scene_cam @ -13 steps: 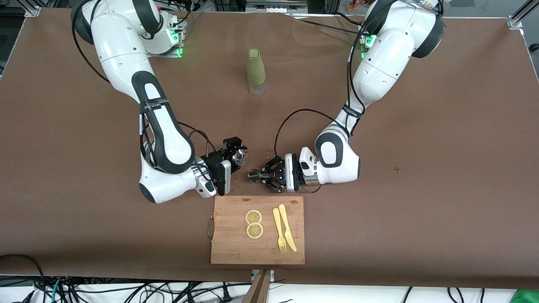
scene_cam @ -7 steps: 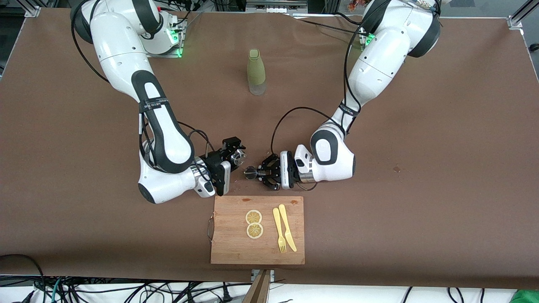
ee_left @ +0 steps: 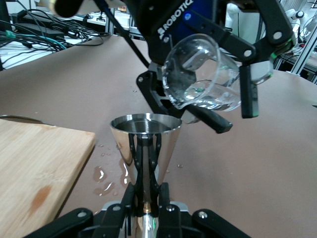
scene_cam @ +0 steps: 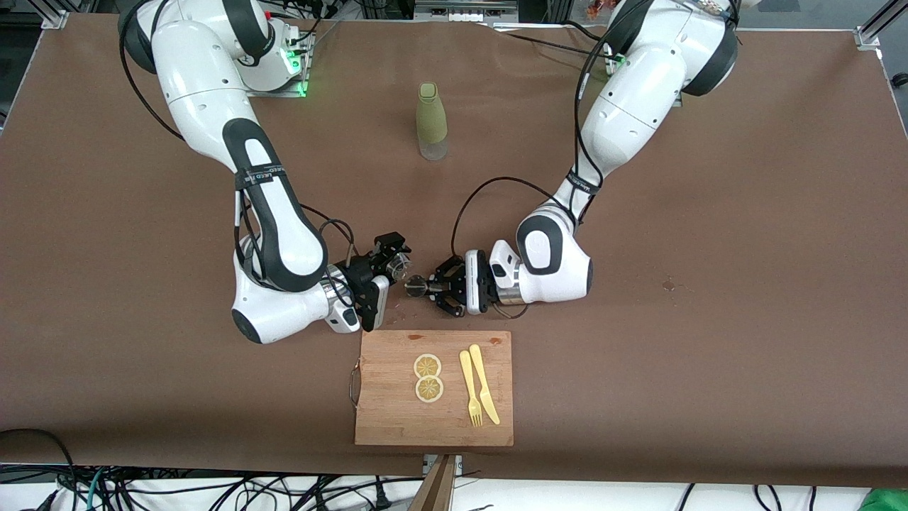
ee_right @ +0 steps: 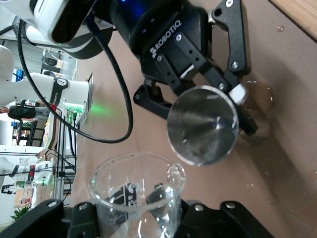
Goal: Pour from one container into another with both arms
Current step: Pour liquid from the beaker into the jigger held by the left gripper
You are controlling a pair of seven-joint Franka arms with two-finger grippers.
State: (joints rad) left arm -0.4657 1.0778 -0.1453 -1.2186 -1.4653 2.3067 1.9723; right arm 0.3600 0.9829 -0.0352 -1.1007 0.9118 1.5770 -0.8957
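Observation:
My left gripper (scene_cam: pixel 420 287) is shut on the waist of the steel jigger (scene_cam: pixel 413 287), which it holds upright just above the table, beside the board's edge. In the left wrist view the jigger (ee_left: pixel 145 141) rises from my left gripper (ee_left: pixel 145 171) with its open cone up. Close above it the clear glass cup (ee_left: pixel 203 79) is tipped, its mouth turned toward the jigger's rim. My right gripper (scene_cam: pixel 394 264) is shut on that cup (scene_cam: pixel 401 264). The right wrist view shows the cup (ee_right: pixel 136 193) in my right gripper (ee_right: pixel 136 220) and the jigger's (ee_right: pixel 203 124) round end close by.
A tall olive-green bottle (scene_cam: pixel 431 121) stands mid-table toward the robots' bases. A wooden cutting board (scene_cam: pixel 386 419) nearer the front camera carries two lemon slices (scene_cam: pixel 428 366), a yellow fork and a knife (scene_cam: pixel 482 390). Water drops (ee_left: pixel 101 176) lie on the brown table beside the board.
My left arm has carried the jigger toward the right arm's end, closing the gap to the glass cup. The right gripper and its cup have barely shifted.

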